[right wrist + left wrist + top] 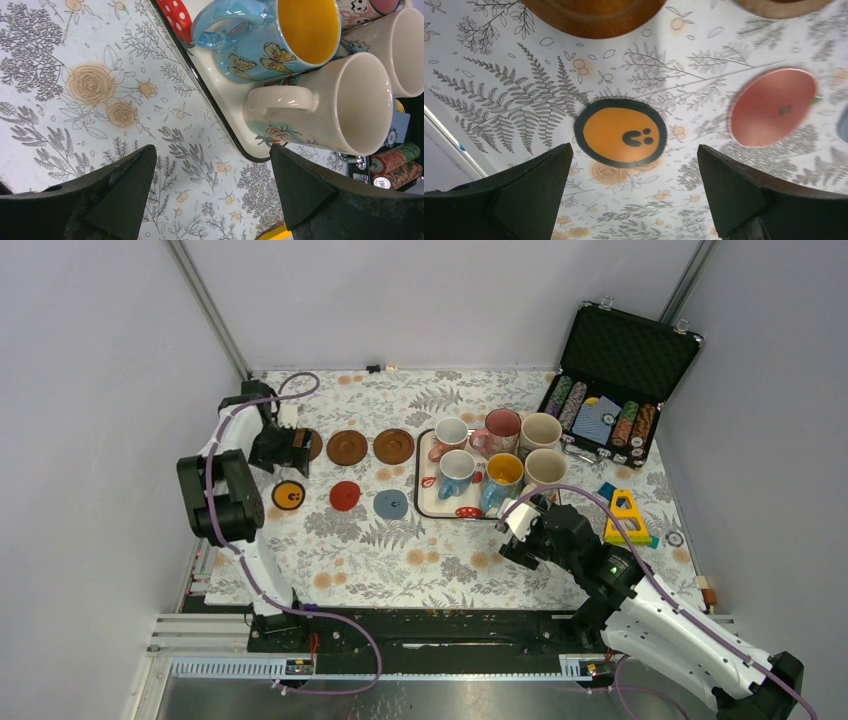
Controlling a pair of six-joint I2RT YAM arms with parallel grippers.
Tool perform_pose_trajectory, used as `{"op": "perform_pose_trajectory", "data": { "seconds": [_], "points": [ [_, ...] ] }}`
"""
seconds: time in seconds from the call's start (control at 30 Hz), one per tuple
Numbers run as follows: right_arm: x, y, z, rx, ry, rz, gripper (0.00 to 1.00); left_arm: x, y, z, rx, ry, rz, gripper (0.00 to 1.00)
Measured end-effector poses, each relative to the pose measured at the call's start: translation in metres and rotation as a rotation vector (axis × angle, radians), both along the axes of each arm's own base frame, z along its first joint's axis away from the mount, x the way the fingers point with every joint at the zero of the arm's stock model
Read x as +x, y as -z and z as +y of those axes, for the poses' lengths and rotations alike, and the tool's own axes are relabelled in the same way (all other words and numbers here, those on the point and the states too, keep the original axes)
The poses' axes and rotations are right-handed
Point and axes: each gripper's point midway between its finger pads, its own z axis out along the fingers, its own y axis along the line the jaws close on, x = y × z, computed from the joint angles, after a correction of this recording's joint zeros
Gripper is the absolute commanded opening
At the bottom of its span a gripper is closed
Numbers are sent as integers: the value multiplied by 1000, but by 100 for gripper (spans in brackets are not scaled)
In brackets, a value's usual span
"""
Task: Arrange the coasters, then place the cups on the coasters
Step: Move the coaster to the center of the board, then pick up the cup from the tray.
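The left gripper [634, 150] hangs at the far left with its two black wedge-shaped fingers spread wide and nothing between them. It is above the orange coaster [620, 132], a thin flat disc with a black rim and a small dark mark, which lies on the fern-and-flower printed tablecloth [499, 100]. Rightward in the same near row lie the matte red coaster [773, 106] and the grey-blue coaster [390, 505], which is only a sliver at the edge of the left wrist view. In the far row sit three larger dark brown coasters [347, 447], and the leftmost is mostly hidden behind the gripper from above. Next comes a cream tray [220, 100] with a thin black rim, holding all six glossy ceramic mugs. In the far row are the white mug with pink handle [450, 432], the pink mug [500, 430] and a cream mug [541, 430]. In the near row are the white-and-blue mug [457, 472], the butterfly-printed blue mug [270, 35] with a yellow inside, and a second cream mug [325, 105]. A red white-dotted piece [177, 17] on the tray's near edge is cut off and hard to identify. The right gripper [212, 150] hovers over the cloth just near of the tray, fingers wide apart and empty. At the far right an open black case [620, 350] holds striped poker chips [630, 425].
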Motion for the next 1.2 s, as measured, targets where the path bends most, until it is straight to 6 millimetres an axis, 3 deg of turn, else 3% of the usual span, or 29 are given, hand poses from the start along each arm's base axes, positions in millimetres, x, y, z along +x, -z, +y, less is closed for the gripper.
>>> {"op": "perform_pose_trajectory", "data": {
  "seconds": [0.1,0.23,0.4,0.5,0.57,0.63,0.77,0.9,0.97,1.07,1.2],
  "points": [
    [3,-1,-4,-10,26,-13,95,-5,-19,-7,-68,-12,-80,99],
    [8,-10,-10,-24,68,-35,96,-48,-55,-20,-155,-30,-194,99],
    [30,-54,2,-12,98,-71,92,-101,-116,-45,-172,25,-427,99],
    [51,-84,14,-5,141,-86,91,-124,-125,-67,-214,87,-498,99],
    [63,-93,20,1,171,-78,91,-132,-126,-84,-242,145,-498,99],
    [71,-95,17,12,212,-64,91,-132,-128,-112,-254,260,-492,99],
    [70,-91,-13,38,306,-53,93,-131,-146,-179,-290,529,-471,99],
    [52,-83,-42,99,355,-82,97,-111,-181,-248,-332,728,-515,99],
    [44,-80,-54,124,375,-103,97,-101,-188,-280,-341,793,-512,99],
    [39,-82,-63,160,396,-128,96,-89,-177,-330,-341,874,-461,99],
    [45,-82,-66,179,419,-130,96,-88,-127,-379,-299,935,-332,99]
  ]
}}
